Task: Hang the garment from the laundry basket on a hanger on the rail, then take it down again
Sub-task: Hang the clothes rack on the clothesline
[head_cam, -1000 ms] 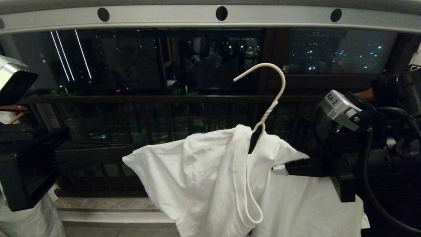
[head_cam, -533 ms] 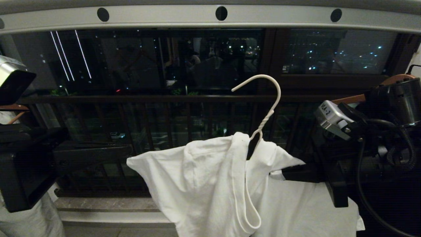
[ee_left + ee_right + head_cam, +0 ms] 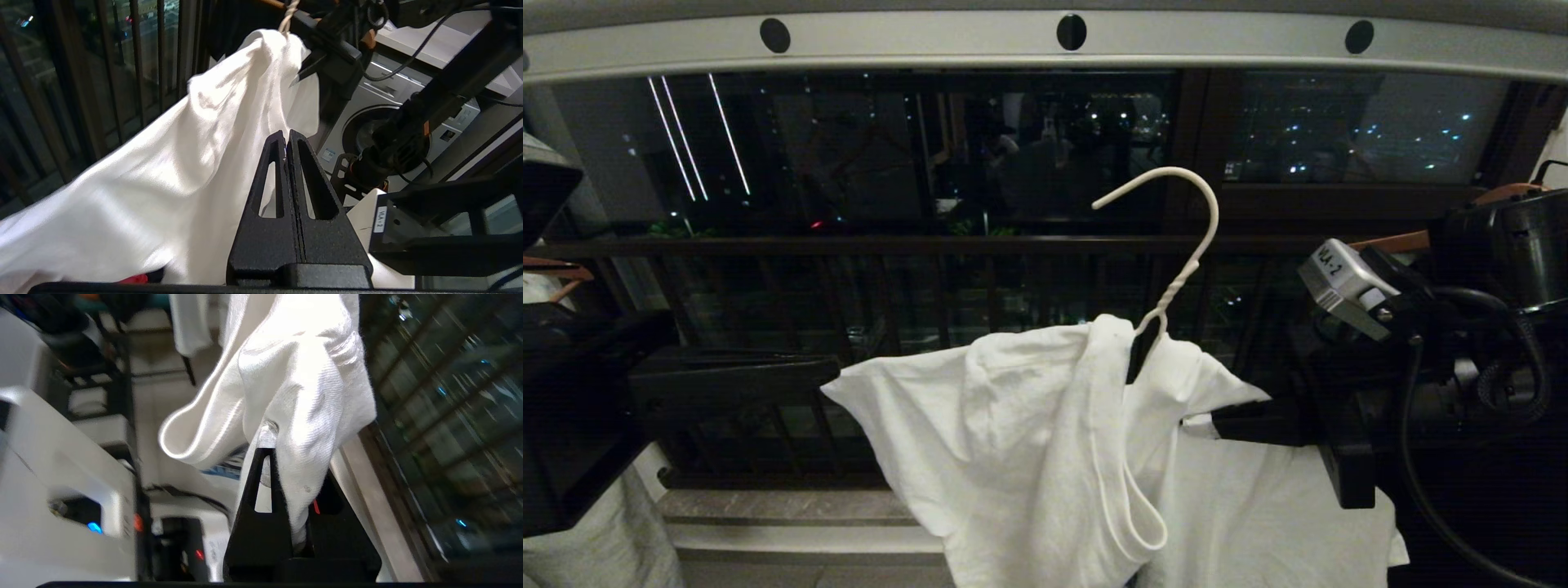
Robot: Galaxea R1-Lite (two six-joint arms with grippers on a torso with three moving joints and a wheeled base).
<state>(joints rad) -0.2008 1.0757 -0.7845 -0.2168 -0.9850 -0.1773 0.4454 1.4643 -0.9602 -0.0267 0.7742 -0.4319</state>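
A white wire hanger [image 3: 1199, 214] hangs in mid-air below the pale grey rail [image 3: 915, 45]; its hook is clear of the rail. The white garment [image 3: 1013, 441] is draped over the hanger, one side bunched. From the right, my right gripper [image 3: 1207, 425] is shut on the cloth at the hanger's shoulder; the right wrist view shows the garment [image 3: 302, 388] pinched in the right gripper [image 3: 278, 457]. My left gripper [image 3: 832, 369] is shut and empty, just left of the garment's sleeve. In the left wrist view the left gripper [image 3: 287, 136] points at the garment [image 3: 163, 171]. The laundry basket is out of view.
A dark barred balcony railing [image 3: 931, 286] and night windows stand behind the rail. A brown wooden hanger [image 3: 1396, 241] shows at the far right. A washing machine [image 3: 367, 122] stands beyond the right arm, and a bit of red cloth [image 3: 132, 279] lies low under the garment.
The hanger with the garment dipped, then rose part of the way back and drifted slightly left with the right gripper. The left arm edged a little to the left.
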